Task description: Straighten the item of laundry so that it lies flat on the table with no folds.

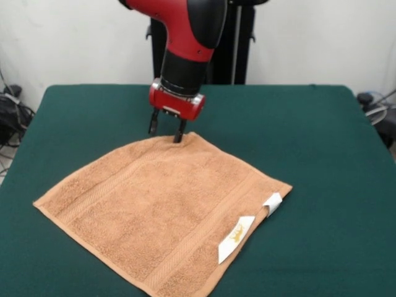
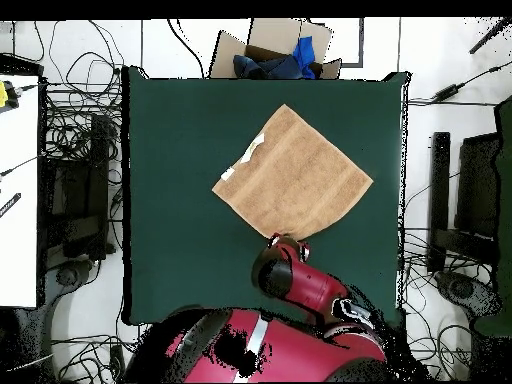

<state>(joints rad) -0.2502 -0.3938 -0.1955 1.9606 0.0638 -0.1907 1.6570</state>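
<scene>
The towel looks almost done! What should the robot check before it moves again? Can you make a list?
1. Towel spread flat, no folded-over corners: ok, all four corners show in the overhead view.
2. Small wrinkles in the towel: not ok; the cloth is puckered by the gripper's fingertip.
3. White tags lying flat: not ok; the smaller tag near the corner stands up a little.
4. Towel fully on the table: cannot tell in the front view, where the picture cuts off its near corner; the overhead view shows green all around it, so ok.
5. Gripper clear of the towel: not ok, its fingers are at the towel's far corner, one tip touching the cloth.
</scene>
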